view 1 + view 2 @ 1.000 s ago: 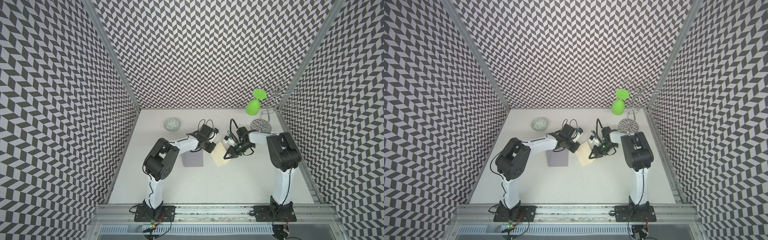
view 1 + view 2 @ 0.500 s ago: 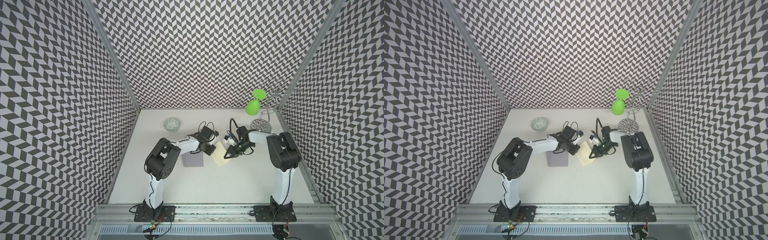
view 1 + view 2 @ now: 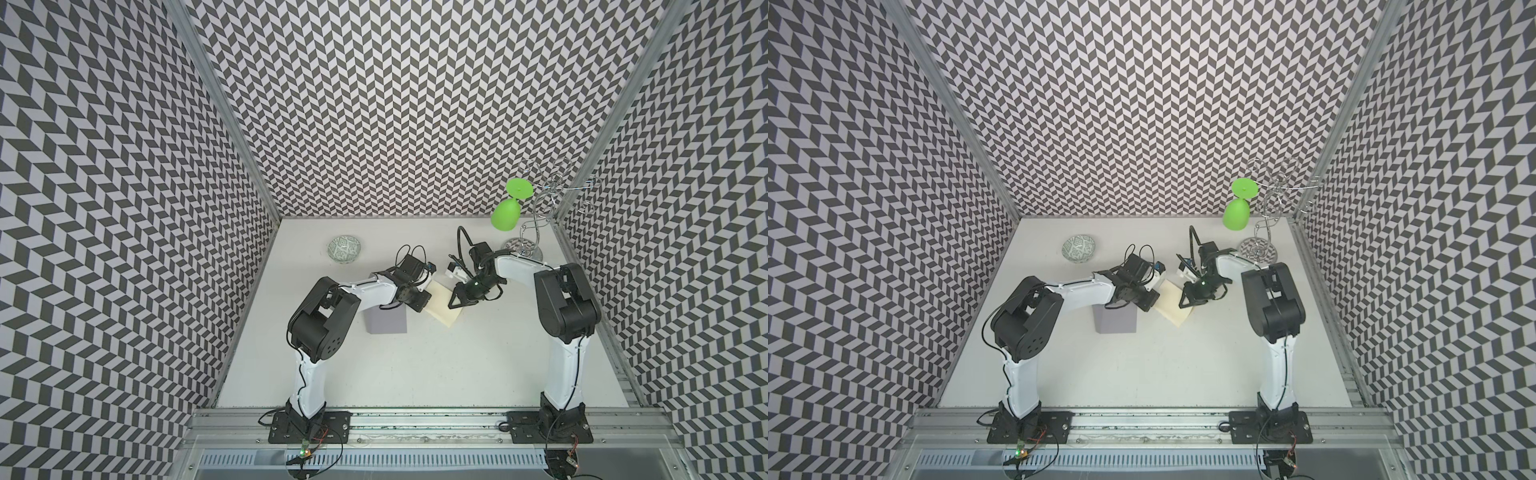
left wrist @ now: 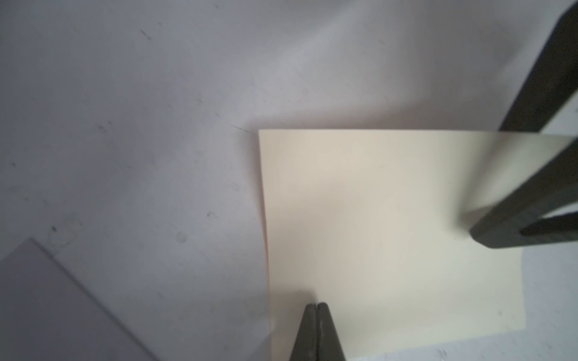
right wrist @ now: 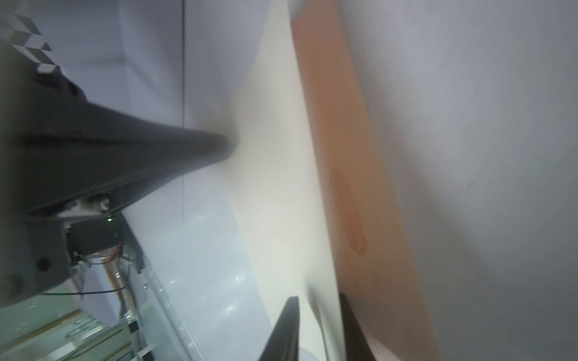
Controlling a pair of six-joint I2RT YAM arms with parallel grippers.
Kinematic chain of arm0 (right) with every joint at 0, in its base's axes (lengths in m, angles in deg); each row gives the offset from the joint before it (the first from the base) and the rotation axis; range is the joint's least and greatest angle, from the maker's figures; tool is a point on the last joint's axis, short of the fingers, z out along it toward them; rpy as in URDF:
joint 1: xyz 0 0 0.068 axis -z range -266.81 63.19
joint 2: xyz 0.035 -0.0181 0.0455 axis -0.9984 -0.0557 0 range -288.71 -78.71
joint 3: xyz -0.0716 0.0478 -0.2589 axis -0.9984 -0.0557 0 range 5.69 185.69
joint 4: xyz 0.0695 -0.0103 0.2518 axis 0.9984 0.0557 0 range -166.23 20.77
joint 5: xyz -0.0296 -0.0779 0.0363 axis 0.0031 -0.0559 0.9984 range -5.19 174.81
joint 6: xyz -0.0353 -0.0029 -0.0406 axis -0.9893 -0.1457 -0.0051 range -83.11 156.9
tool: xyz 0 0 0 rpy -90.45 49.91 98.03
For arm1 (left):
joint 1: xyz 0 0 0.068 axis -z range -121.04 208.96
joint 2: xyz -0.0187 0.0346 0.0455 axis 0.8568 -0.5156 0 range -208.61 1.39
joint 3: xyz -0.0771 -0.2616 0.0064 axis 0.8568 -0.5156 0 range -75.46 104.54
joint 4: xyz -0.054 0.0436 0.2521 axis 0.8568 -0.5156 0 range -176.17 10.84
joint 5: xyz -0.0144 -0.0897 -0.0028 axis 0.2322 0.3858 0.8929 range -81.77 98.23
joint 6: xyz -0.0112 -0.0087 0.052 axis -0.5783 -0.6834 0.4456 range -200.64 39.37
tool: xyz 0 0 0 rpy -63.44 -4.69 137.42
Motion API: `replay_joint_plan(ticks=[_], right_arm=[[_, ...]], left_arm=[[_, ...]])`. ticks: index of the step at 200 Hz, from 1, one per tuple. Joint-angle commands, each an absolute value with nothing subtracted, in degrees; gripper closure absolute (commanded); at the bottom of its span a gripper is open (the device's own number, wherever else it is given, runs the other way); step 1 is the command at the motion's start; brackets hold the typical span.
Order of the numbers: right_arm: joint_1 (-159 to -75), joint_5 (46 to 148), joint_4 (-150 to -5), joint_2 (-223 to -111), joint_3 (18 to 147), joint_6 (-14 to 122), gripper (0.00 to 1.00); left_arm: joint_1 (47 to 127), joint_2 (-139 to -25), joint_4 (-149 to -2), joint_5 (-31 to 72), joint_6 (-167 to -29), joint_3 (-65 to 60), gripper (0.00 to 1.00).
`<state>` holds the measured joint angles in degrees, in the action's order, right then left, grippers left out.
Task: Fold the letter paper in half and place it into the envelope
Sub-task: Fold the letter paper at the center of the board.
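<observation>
Left wrist view shows the letter paper (image 4: 391, 234) as a smooth matte cream rectangle with crisp corners. It lies on the scuffed white table (image 4: 156, 125), near the grey-lavender envelope (image 4: 47, 297) but apart from it; only one envelope corner is in frame. The left gripper (image 4: 316, 304) is clenched, its dark tapered tips pressed together on the sheet near an edge. In the right wrist view the right gripper (image 5: 318, 297) is released, jaws astride the raised cream layer. The print on the peach inner face is too blurred to read.

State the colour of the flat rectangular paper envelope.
Grey-lavender; the envelope shows best in a top view.
</observation>
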<state>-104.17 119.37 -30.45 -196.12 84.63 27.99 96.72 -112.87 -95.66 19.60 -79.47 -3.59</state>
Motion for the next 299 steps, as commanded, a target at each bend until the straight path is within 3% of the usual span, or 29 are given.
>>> replay_joint_plan(ticks=[1,25,50,60,69,72,111,160,299], right_arm=[[-105.54,105.46,-35.31,-194.46,84.18,29.91,0.56],[-106.32,97.35,-37.08,-188.38,84.40,33.49,0.46],[-106.73,90.41,-37.03,-183.43,84.64,37.17,0.49],[-107.01,88.49,-37.10,-181.46,83.89,38.82,0.64],[-107.02,88.50,-37.52,-179.68,82.75,40.67,0.96],[-107.02,88.79,-37.63,-179.07,82.22,41.73,1.00],[-109.40,111.03,-47.08,-175.43,69.76,54.35,1.00],[-116.39,115.23,-58.82,-177.28,59.81,63.89,1.00],[-115.76,113.99,-65.58,-183.52,60.80,68.85,1.00]], left_arm=[[97.55,-113.84,-100.52,22.83,-82.48,-5.85,0.98],[97.54,-114.21,-100.26,24.94,-85.05,-6.03,0.98],[97.54,-114.78,-100.28,26.43,-88.38,-5.94,0.99],[97.54,-114.98,-100.26,27.13,-89.56,-5.81,0.99],[97.54,-115.06,-100.13,27.84,-90.78,-5.94,0.99],[97.54,-115.19,-100.04,28.13,-91.20,-6.02,1.00],[97.41,-115.56,-97.21,31.53,-96.15,-7.03,1.00],[97.45,-115.36,-96.51,30.90,-98.94,-6.57,1.00],[97.46,-114.86,-96.70,29.78,-99.09,-7.67,1.00]])
